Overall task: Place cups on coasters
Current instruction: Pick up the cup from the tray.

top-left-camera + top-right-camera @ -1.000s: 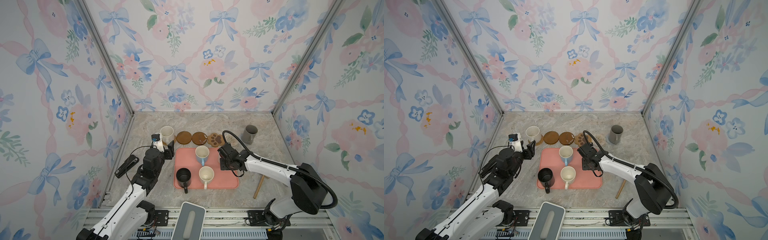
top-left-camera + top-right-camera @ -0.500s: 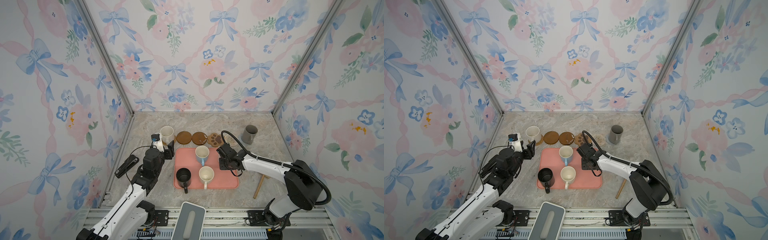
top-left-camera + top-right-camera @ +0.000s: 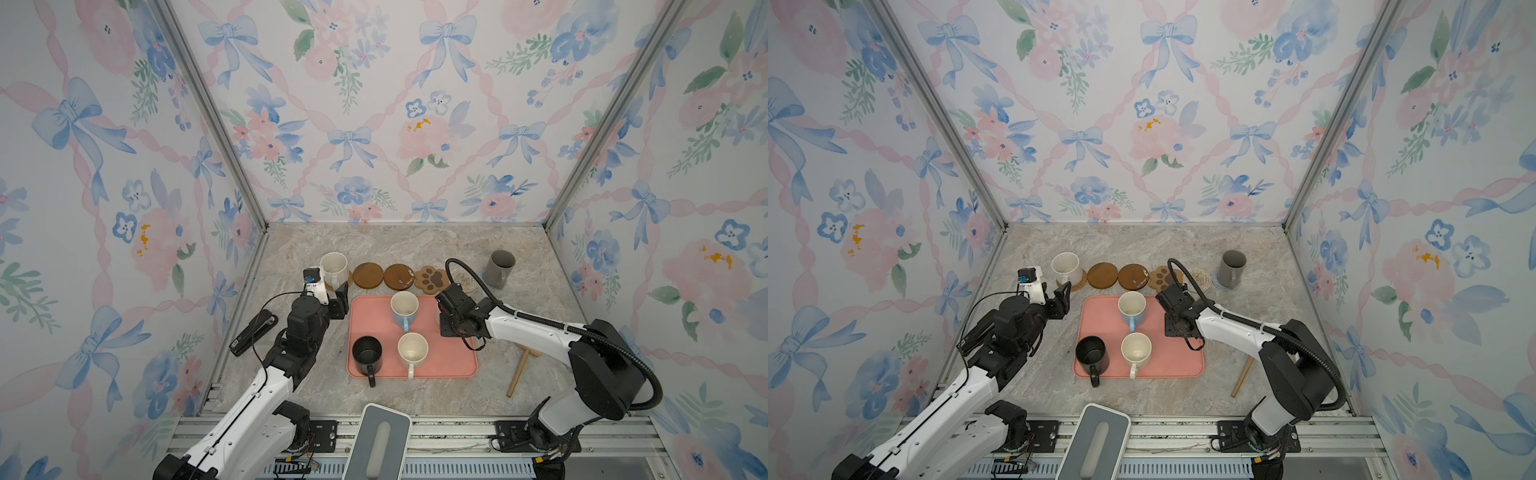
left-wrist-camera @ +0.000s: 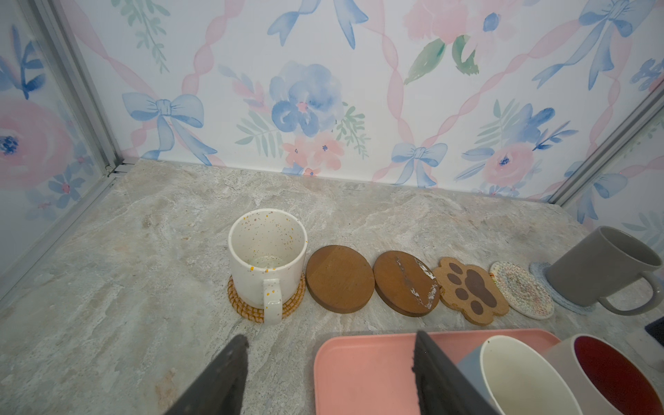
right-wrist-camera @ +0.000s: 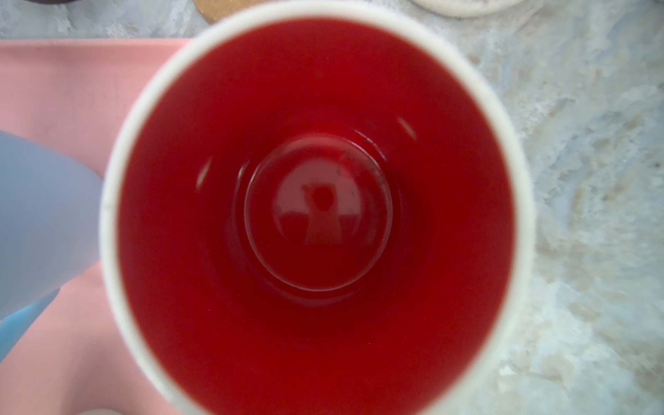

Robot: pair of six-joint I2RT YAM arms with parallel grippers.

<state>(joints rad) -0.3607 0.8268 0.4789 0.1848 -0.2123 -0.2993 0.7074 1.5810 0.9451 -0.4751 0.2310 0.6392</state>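
Note:
My right gripper [image 3: 451, 308] hangs straight over the white cup with the red inside [image 5: 316, 201], which stands at the far right corner of the pink tray [image 3: 449, 365]. Its jaws are hidden. On the tray also stand a light-blue cup [image 3: 404, 309], a black cup [image 3: 367, 353] and a cream cup [image 3: 412, 351]. A speckled cream cup [image 4: 267, 251] sits on the rattan coaster [image 4: 248, 309]; a grey cup [image 3: 500, 268] sits on the light-blue coaster [image 4: 539, 273]. Two brown rounds [image 3: 368, 275] [image 3: 399, 277], the paw coaster [image 3: 432, 278] and the cream woven coaster [image 4: 522, 291] lie bare. My left gripper [image 4: 328, 355] is open and holds nothing, by the tray's far left corner.
A black stapler [image 3: 253, 332] lies by the left wall. A wooden stick [image 3: 517, 374] lies right of the tray. A grey-and-white device [image 3: 376, 440] stands at the front edge. The right arm's cable [image 3: 469, 270] loops over the cream woven coaster.
My right gripper has shifted slightly toward the back wall over the red-inside cup. The left arm has not moved, and no cup has changed place.

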